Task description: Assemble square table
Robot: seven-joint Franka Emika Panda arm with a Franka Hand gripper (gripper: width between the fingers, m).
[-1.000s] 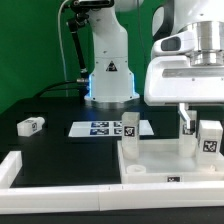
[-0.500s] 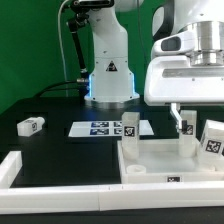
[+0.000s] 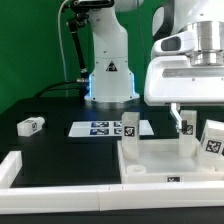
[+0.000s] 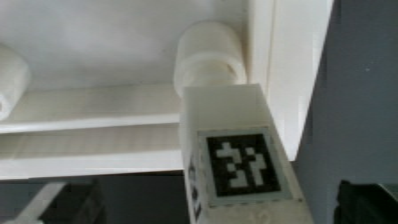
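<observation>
Robot lab w/ marker board [image 3: 96,127], green backdrop [image 3: 30,45]

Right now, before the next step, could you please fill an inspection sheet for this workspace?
Surface: black table, mostly bare.
Job's things: square table top; corner leg and middle leg upright on it, right leg leaning on it; loose leg lying apart.
Clutter: marker board; barrier strips.
Grippers: pincer open, around the right leg.
Cables: black cable beside the robot base.
Surroundings: green backdrop.
</observation>
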